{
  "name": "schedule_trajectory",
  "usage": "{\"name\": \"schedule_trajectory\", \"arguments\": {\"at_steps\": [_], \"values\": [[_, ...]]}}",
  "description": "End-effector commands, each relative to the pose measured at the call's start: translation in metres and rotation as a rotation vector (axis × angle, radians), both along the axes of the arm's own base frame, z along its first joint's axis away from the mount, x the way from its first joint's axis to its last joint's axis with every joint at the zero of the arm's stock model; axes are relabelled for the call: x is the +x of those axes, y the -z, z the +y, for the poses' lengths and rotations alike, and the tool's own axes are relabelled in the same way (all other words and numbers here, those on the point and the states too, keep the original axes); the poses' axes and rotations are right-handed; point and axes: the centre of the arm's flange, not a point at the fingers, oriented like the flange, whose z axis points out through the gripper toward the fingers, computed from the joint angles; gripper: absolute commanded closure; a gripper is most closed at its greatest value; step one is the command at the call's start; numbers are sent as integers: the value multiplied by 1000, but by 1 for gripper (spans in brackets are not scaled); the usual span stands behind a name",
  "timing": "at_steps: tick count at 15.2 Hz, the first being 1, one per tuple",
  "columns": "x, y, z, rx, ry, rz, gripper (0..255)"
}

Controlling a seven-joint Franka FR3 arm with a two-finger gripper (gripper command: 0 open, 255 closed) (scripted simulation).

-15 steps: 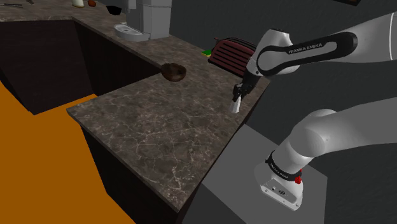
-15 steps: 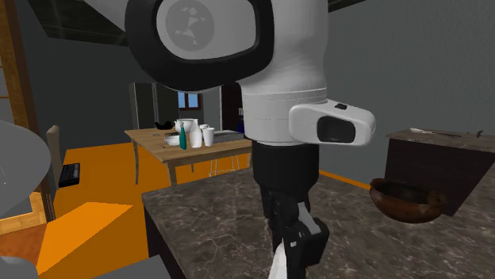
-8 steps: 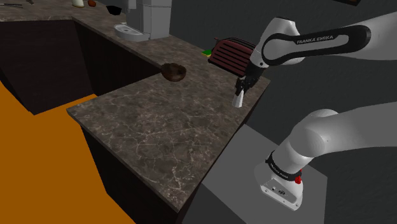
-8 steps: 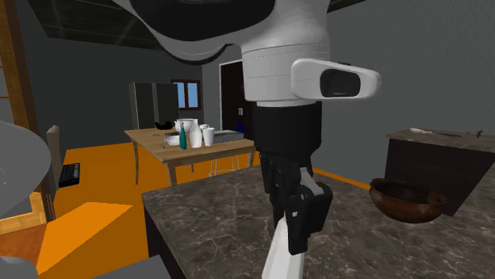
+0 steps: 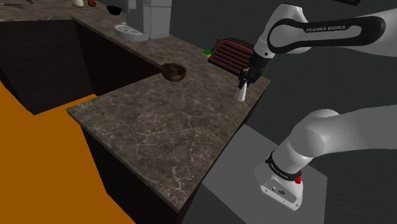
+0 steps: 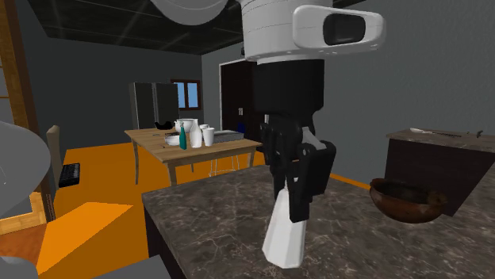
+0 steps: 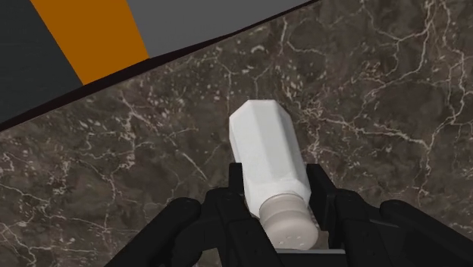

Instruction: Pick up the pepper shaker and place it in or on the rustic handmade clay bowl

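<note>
The black hand point(image 5: 244, 81) point(image 6: 297, 202) point(image 7: 274, 205) is clamped on the white pepper shaker point(image 5: 241, 94) point(image 6: 284, 234) point(image 7: 267, 152), its two fingers clasping the cap end while the faceted body hangs tilted below them, over the dark marbled table point(image 5: 159, 127) point(image 6: 214, 214) point(image 7: 114, 167). The shaker is well apart from the brown clay bowl point(image 5: 173, 72) point(image 6: 406, 200), which stands upright on the table. The shaker is to the bowl's right in the shoulder view, near the table's edge, and to the bowl's left in the second exterior view. A dark red ribbed appliance point(image 5: 228, 54) sits on the table to the bowl's right in the shoulder view.
</note>
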Motion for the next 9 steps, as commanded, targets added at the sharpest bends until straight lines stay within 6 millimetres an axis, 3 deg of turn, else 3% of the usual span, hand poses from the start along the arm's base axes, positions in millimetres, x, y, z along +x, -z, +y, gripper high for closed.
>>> {"name": "schedule_trajectory", "arguments": {"at_steps": [1, 9], "values": [[-1, -11, 0, 0, 0, 0, 255], [-1, -53, 0, 0, 0, 0, 255]]}}
